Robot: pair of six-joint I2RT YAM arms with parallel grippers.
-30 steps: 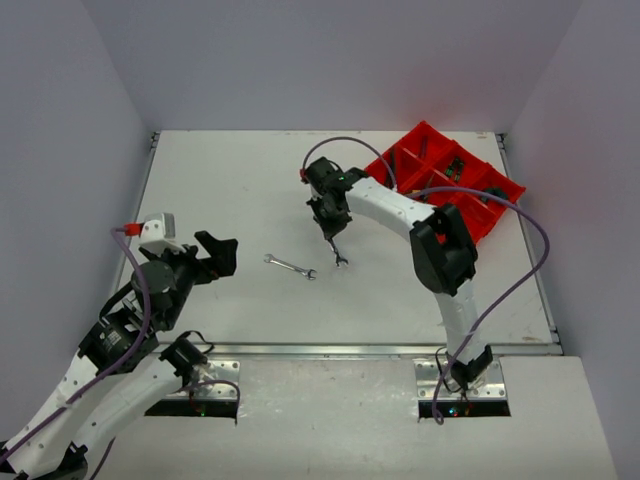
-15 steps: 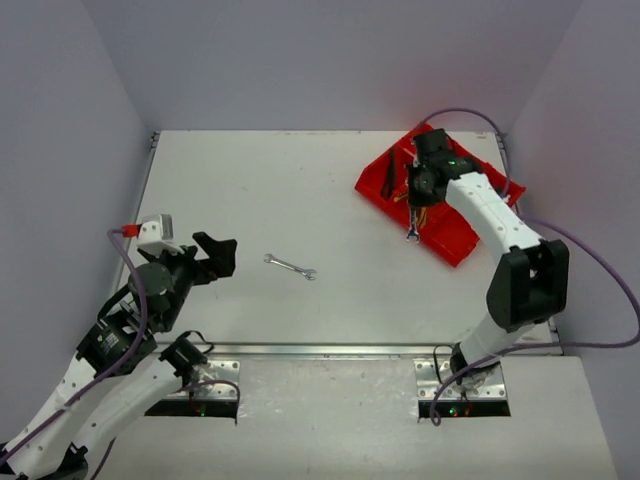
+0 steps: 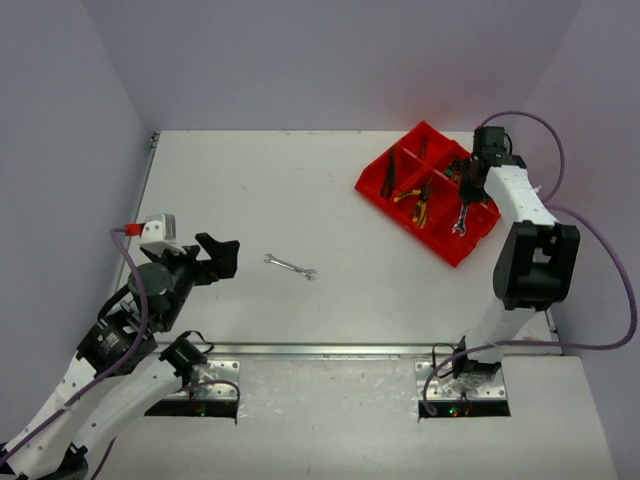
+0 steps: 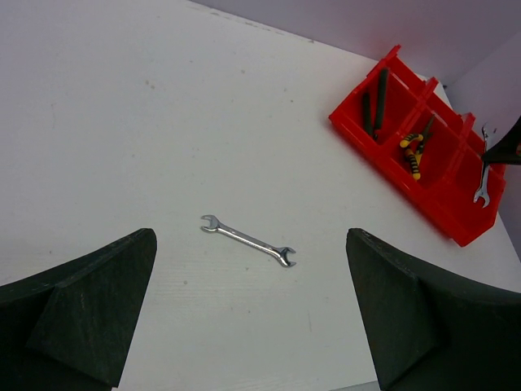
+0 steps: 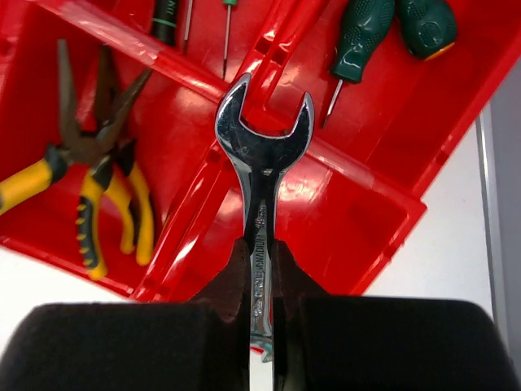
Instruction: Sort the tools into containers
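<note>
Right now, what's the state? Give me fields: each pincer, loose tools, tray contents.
right pincer: shut on held wrench, above the red tray, wrench head over a divider
left pincer: open, holding nothing, over the near left part of the table
loose wrench: flat on the table, apart from both pincers
pliers: yellow-handled, in one tray compartment
screwdrivers: two green-handled, in another compartment
left to sort: loose wrench; held wrench not yet released
</note>
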